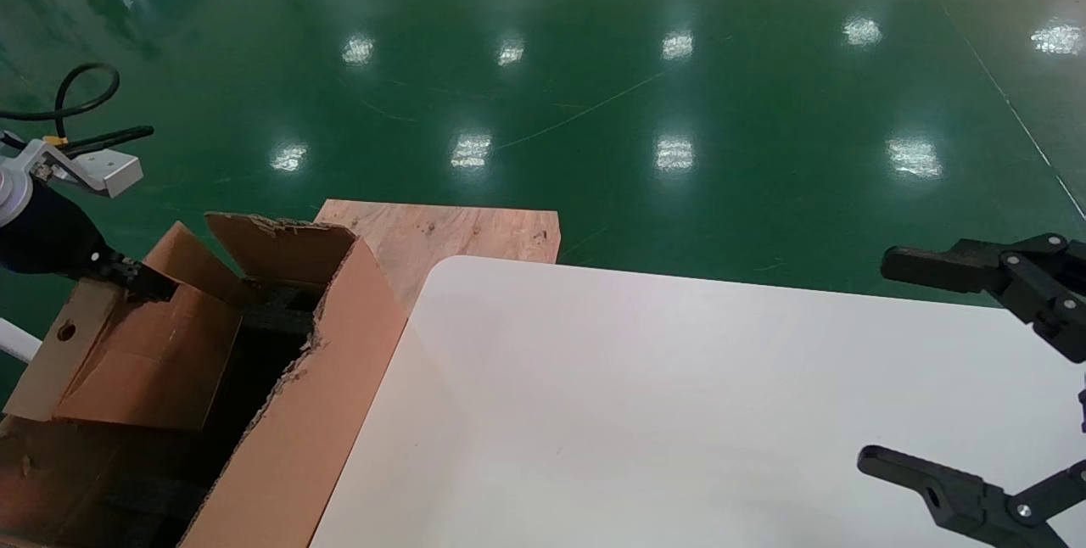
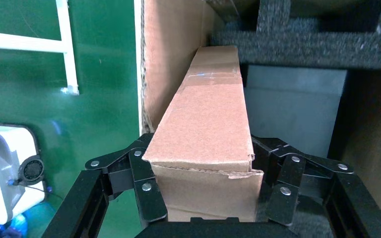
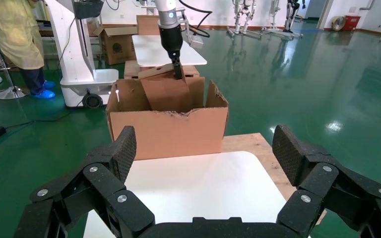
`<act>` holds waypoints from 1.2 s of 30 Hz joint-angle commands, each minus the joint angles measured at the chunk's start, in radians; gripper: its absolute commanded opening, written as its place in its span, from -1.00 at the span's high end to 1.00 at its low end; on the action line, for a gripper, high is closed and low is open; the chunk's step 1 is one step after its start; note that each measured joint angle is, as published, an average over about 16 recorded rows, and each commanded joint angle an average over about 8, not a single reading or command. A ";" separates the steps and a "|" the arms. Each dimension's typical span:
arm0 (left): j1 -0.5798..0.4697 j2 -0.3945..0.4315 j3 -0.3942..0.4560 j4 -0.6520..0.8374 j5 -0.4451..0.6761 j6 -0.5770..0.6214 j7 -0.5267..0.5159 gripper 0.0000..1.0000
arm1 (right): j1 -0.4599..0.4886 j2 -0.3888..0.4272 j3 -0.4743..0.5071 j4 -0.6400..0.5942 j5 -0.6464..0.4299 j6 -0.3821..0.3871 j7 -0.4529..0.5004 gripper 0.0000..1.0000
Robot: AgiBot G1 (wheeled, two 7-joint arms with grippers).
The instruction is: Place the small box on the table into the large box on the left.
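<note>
My left gripper [image 1: 136, 278] is shut on the small box [image 1: 144, 353], a plain brown carton with a round hole. It holds the carton tilted over the open top of the large box [image 1: 322, 395], its lower end down inside. In the left wrist view the fingers [image 2: 144, 188] clamp both sides of the small box [image 2: 206, 124], with black foam [image 2: 302, 44] beyond. The right wrist view shows the left gripper [image 3: 177, 69] holding the small box [image 3: 166, 91] above the large box [image 3: 168, 131]. My right gripper [image 1: 878, 361] is open and empty over the white table [image 1: 679, 404].
A plywood board [image 1: 441, 230] lies behind the table's corner, beside the large box. Green floor surrounds everything. In the right wrist view a person [image 3: 15, 34], a white machine base [image 3: 79, 59] and another table with cartons stand farther off.
</note>
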 commanded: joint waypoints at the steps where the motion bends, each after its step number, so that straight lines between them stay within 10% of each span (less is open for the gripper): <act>1: 0.001 -0.002 0.001 -0.003 0.002 0.009 0.007 1.00 | 0.000 0.000 0.000 0.000 0.000 0.000 0.000 -1.00; 36: 0.072 -0.029 0.006 0.009 0.009 0.024 -0.010 1.00 | 0.000 0.001 -0.002 0.000 0.001 0.001 -0.001 -1.00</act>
